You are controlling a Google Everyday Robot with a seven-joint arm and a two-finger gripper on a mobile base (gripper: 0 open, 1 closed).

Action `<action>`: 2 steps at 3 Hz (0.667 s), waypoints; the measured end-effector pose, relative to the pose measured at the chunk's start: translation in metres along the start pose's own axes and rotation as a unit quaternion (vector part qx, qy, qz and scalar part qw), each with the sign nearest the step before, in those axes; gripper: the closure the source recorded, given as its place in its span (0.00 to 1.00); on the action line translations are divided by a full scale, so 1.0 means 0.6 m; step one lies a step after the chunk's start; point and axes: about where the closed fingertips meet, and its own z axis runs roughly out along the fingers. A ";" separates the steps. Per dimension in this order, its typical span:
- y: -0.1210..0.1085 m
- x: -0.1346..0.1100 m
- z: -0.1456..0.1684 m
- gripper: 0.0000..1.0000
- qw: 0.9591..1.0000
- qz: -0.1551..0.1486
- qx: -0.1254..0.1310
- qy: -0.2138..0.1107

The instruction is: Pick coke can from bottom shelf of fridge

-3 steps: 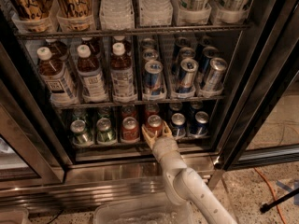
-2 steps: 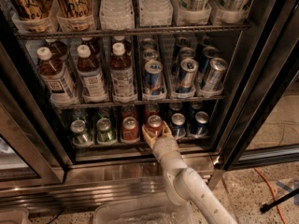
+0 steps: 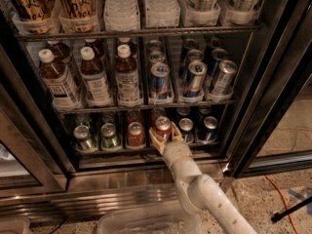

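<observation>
The tool [image 3: 165,133], entering from 5 o'clock, is closed to can width on the coke can [image 3: 163,125], upright just above the bottom shelf [image 3: 122,150] of the fridge [image 3: 255,106], a dark blue can [image 3: 185,127] at its 3 o'clock.

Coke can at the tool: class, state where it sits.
In the camera view, the coke can is held just above the bottom shelf, near the middle, between another red can and a blue can, with the tool right at it.

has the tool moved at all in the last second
Yes. The tool has moved up a little at the front of the bottom shelf, at the coke can, just right of the neighbouring red can.
</observation>
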 end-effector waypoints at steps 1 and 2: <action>-0.003 -0.038 -0.012 1.00 1.000 -0.008 -0.022 -0.008; -0.003 -0.068 -0.025 1.00 0.998 -0.019 -0.059 -0.007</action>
